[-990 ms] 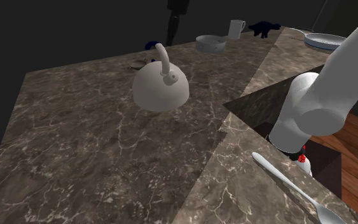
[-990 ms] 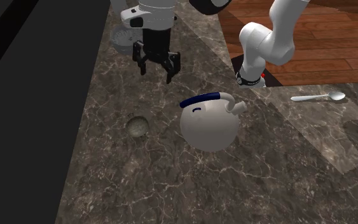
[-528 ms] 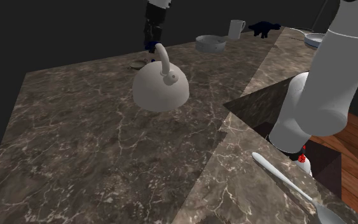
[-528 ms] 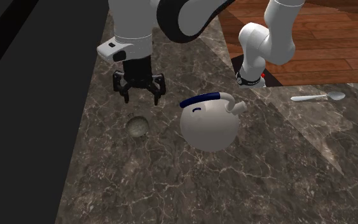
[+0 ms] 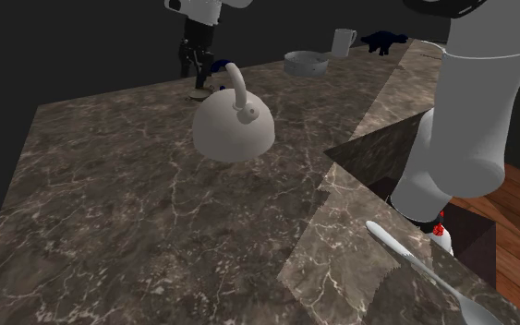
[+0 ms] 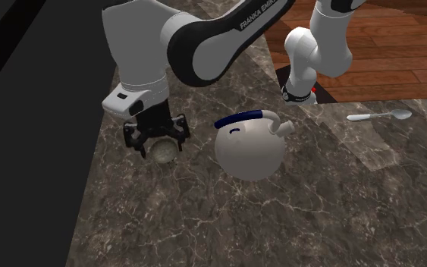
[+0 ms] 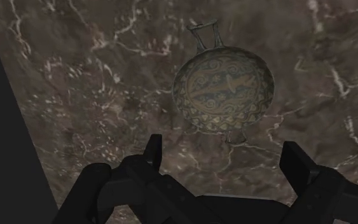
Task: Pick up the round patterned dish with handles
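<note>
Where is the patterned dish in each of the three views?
Shoulder view: the dish lies near the counter's far edge, behind the kettle, under the gripper.
Second exterior view: dish left of the kettle, under the gripper.
Wrist view: dish just ahead of the open gripper.
Shared landmark: the white kettle beside it.

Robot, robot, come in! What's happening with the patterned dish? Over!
Gripper open, hovering over patterned dish. Dish flat on counter, not held. White kettle beside it, not blocking.
</note>
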You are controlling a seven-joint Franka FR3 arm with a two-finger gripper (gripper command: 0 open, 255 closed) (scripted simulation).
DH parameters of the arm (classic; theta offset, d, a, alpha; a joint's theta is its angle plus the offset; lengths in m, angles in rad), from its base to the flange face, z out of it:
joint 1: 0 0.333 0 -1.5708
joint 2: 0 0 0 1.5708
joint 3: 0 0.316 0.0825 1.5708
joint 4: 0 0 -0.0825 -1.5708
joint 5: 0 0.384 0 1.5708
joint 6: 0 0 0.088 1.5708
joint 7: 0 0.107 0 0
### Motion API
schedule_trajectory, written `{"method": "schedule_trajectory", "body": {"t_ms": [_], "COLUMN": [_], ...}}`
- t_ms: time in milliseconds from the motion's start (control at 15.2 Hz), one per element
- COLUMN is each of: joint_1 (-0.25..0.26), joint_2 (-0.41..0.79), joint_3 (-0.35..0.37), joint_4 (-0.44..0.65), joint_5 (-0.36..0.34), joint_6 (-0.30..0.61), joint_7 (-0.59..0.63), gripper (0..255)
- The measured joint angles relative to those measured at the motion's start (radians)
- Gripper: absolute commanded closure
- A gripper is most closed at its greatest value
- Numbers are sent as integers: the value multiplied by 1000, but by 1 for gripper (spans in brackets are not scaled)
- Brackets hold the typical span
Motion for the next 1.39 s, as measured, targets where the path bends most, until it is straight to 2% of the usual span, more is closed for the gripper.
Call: {"method": "schedule_trajectory", "body": {"t_ms": [396, 462, 1122, 1386], "joint_1": [1, 1, 2, 0], "joint_2": [15, 16, 15, 10], "joint_3": [5, 5, 6, 3], "joint_4": [-57, -59, -62, -30], "joint_5": [15, 16, 18, 9], "joint_6": [67, 70, 74, 37], "joint_7": [-32, -33, -35, -22], "gripper": [0, 255, 255, 255]}}
